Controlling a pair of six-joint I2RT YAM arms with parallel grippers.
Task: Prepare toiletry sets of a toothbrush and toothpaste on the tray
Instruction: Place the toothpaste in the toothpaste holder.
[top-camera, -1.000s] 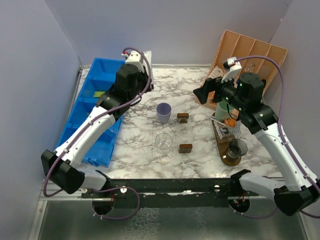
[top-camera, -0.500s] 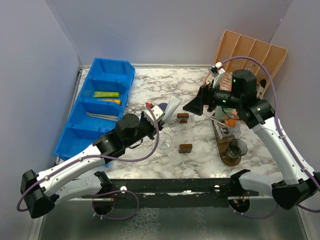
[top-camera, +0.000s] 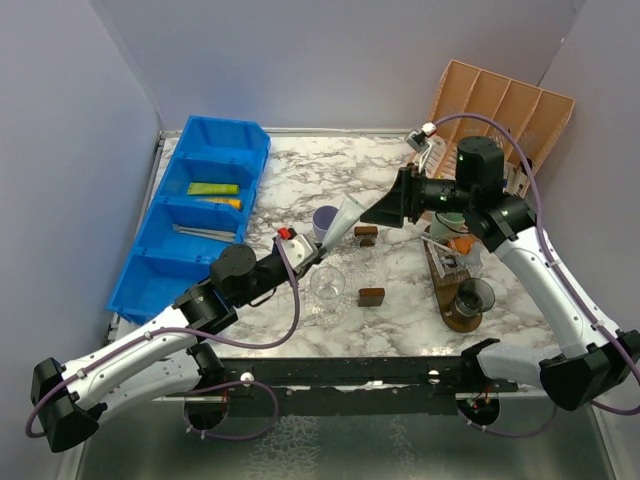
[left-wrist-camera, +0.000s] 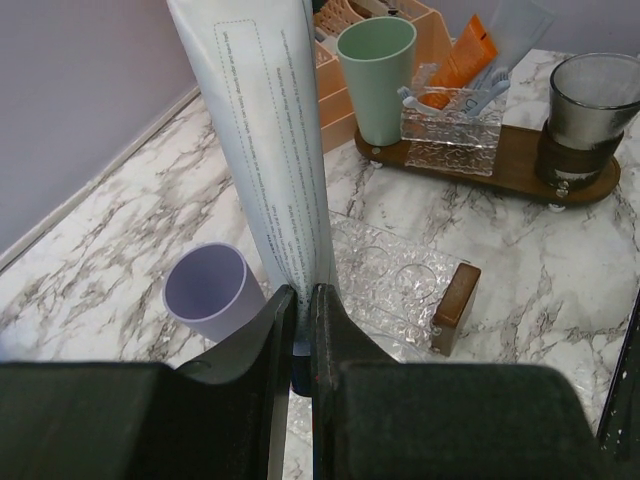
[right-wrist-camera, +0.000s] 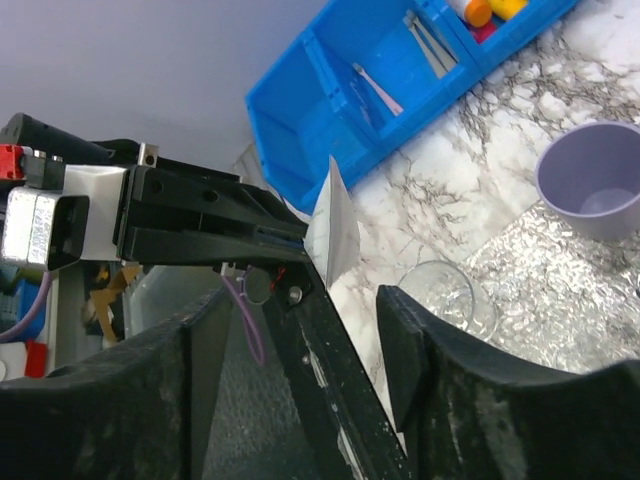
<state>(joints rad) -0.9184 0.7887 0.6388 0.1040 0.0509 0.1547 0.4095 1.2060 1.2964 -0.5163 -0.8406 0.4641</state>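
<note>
Toothpaste tube (left-wrist-camera: 265, 150) clamped in my left gripper (left-wrist-camera: 303, 298), right gripper (right-wrist-camera: 300, 300) apart; tray (left-wrist-camera: 515, 165) seems half stocked (lilac cup (left-wrist-camera: 205, 290) unplaced).

White arm shells (top-camera: 150, 345), black joints (top-camera: 235, 268), black end effectors (left-wrist-camera: 303, 300), looping purple cables (top-camera: 297, 300).

Overhead looks down; close wrist views share the lilac cup (left-wrist-camera: 205, 290).

We find the bin (top-camera: 222, 140) along the table's (top-camera: 300, 165) left. At right the tray (left-wrist-camera: 510, 165) carries a far cup (left-wrist-camera: 377, 70) and a near cup (top-camera: 473, 297), the rack (top-camera: 500, 100) behind it. Mid-table a rear cup (top-camera: 325, 222) stands behind a front cup (top-camera: 327, 283), the tube (left-wrist-camera: 270, 150) slanting above.
</note>
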